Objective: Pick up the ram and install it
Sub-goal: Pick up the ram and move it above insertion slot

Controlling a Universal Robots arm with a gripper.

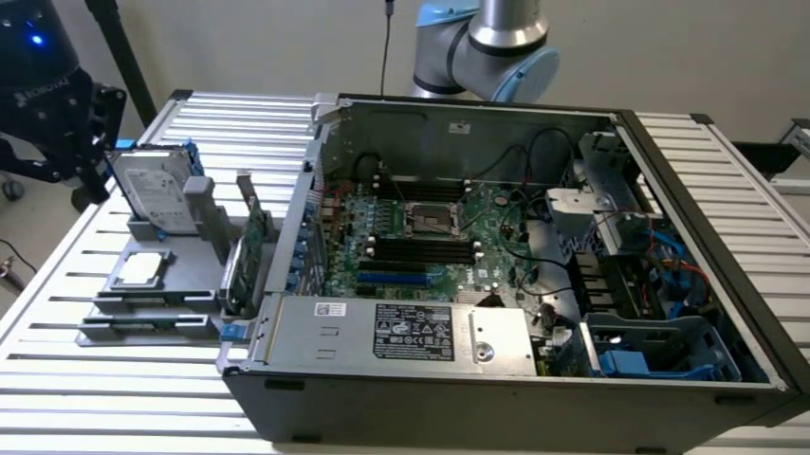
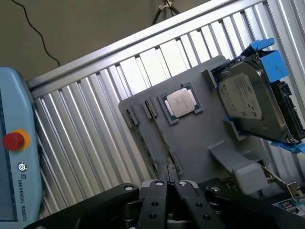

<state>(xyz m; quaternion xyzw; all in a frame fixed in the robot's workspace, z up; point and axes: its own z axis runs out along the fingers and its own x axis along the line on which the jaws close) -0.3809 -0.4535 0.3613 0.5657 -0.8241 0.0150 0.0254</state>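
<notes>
At the pick-up step, my gripper [image 2: 170,184] was pressed together and empty near the long thin green ram [image 2: 151,149], on edge in the flat grey plastic holder [image 2: 200,138]; grasping it, I judged, called for spreading across its narrow edge.

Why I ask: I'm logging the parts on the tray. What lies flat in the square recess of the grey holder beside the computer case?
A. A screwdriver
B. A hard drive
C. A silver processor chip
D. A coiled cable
C: a square silver processor chip lies flat in the recess of the grey holder, while the hard drive stands on edge further along it.
</notes>
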